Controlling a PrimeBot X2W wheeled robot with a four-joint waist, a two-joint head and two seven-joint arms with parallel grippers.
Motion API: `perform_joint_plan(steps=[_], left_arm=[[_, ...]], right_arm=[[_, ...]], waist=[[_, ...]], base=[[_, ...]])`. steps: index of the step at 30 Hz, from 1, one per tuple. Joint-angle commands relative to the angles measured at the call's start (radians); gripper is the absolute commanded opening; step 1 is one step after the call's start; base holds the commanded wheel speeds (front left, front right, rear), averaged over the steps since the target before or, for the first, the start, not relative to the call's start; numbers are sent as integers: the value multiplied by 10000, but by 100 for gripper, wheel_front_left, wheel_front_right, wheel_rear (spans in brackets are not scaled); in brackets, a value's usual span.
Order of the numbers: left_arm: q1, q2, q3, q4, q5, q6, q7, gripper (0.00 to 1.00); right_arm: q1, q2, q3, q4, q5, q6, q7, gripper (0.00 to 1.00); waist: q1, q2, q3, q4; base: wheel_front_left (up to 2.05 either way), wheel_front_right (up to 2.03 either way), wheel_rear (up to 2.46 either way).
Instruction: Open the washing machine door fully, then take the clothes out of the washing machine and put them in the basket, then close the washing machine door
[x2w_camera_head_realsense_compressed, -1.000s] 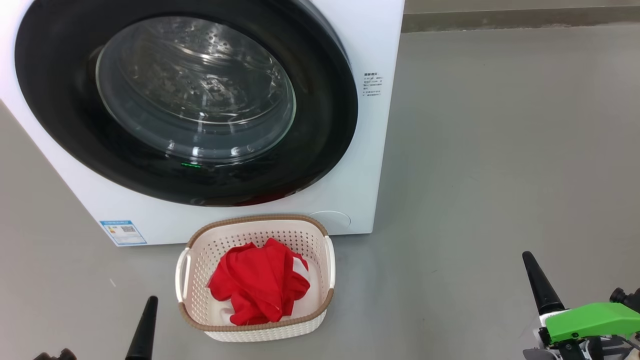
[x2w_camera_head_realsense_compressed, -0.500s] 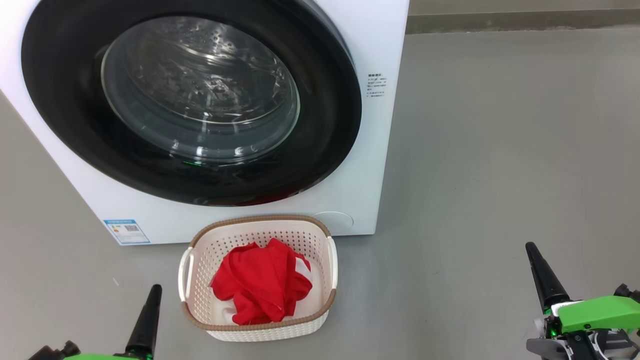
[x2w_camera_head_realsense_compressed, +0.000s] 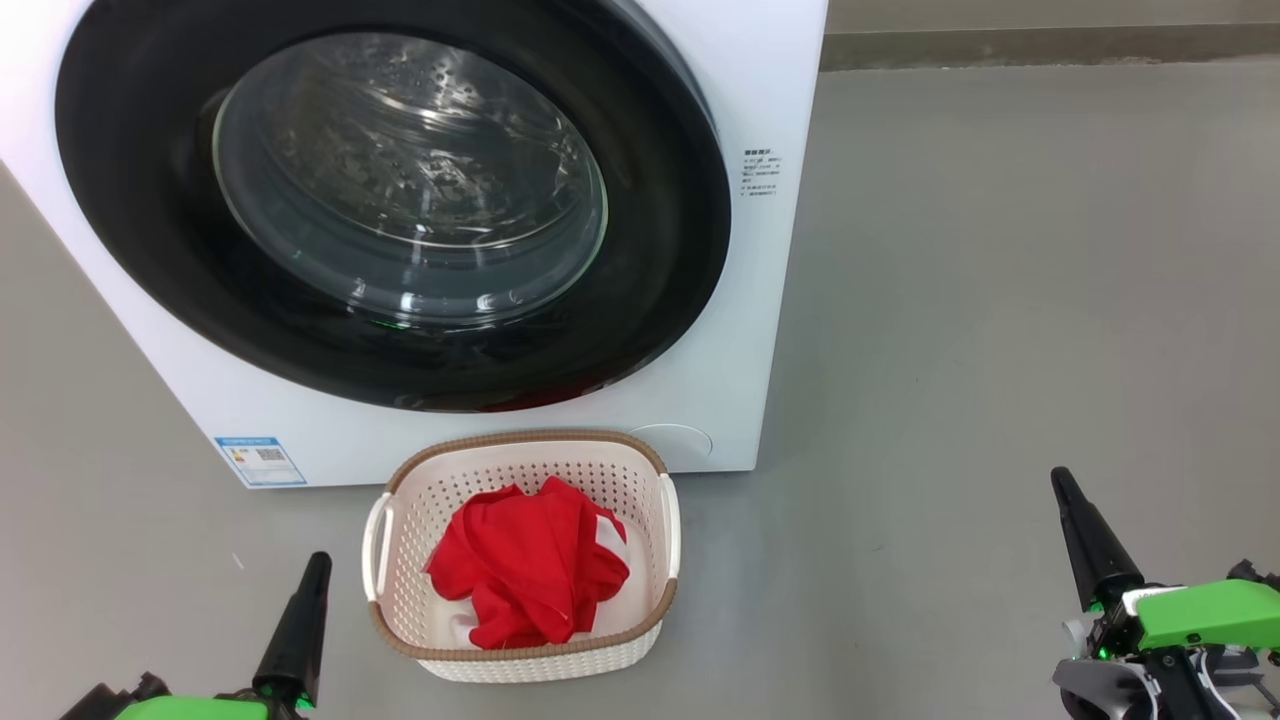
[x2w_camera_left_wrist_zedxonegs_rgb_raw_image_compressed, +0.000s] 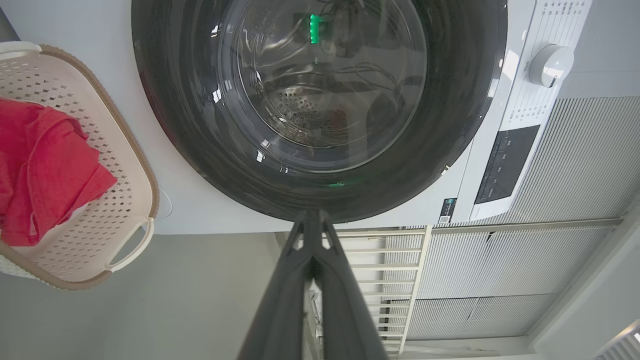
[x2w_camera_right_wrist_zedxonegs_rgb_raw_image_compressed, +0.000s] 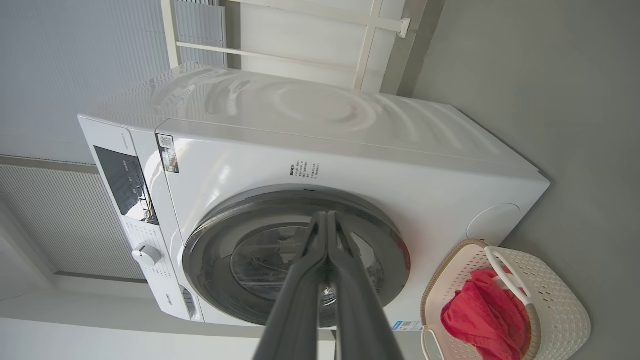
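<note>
Step in hand, my read: final one, closing. The washing machine door (x2w_camera_head_realsense_compressed: 390, 210) sits flush in the washing machine (x2w_camera_head_realsense_compressed: 765, 300), directly behind the basket (x2w_camera_head_realsense_compressed: 520, 440). The clothes (x2w_camera_head_realsense_compressed: 525, 565) are a red bundle inside the basket, below its rim. Glare on the glass, so I can't tell if the drum is empty.

Next move: nothing to grab. At most a latch check, pushing on the black rim above the basket.

Pose: left gripper (x2w_camera_head_realsense_compressed: 314, 575) low, just left of the basket. Its fingers (x2w_camera_left_wrist_zedxonegs_rgb_raw_image_compressed: 282, 300) are pressed together, empty, aimed at the door. Right gripper (x2w_camera_head_realsense_compressed: 1064, 490) well right of the basket over the floor (x2w_camera_head_realsense_compressed: 1000, 300), fingers also pressed together, holding nothing.
</note>
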Motion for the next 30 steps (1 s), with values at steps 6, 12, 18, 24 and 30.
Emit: perform_joint_plan(steps=[6, 12, 18, 24, 30], left_arm=[[-414, 72, 362, -250, -152, -69, 56, 0], [-414, 72, 362, -250, -152, -69, 56, 0], [-414, 72, 361, -250, -152, -69, 56, 0], [-414, 72, 361, -250, -153, -69, 55, 0], [-414, 72, 360, -250, -153, -69, 55, 0]], right_arm=[[-451, -54, 121, -332, 219, -7, 63, 0], [-451, -54, 120, -332, 218, -7, 64, 0], [-452, -53, 119, -332, 217, -7, 65, 0], [-452, -52, 118, -332, 216, -7, 66, 0], [-452, -51, 117, -332, 216, -7, 67, 0]], waist=[[0, -1, -1, 2], [0, -1, -1, 2], [0, -1, -1, 2], [0, -1, -1, 2], [0, -1, -1, 2]], base=[[0, 0, 0], [0, 0, 0], [0, 0, 0], [0, 0, 0], [0, 0, 0]])
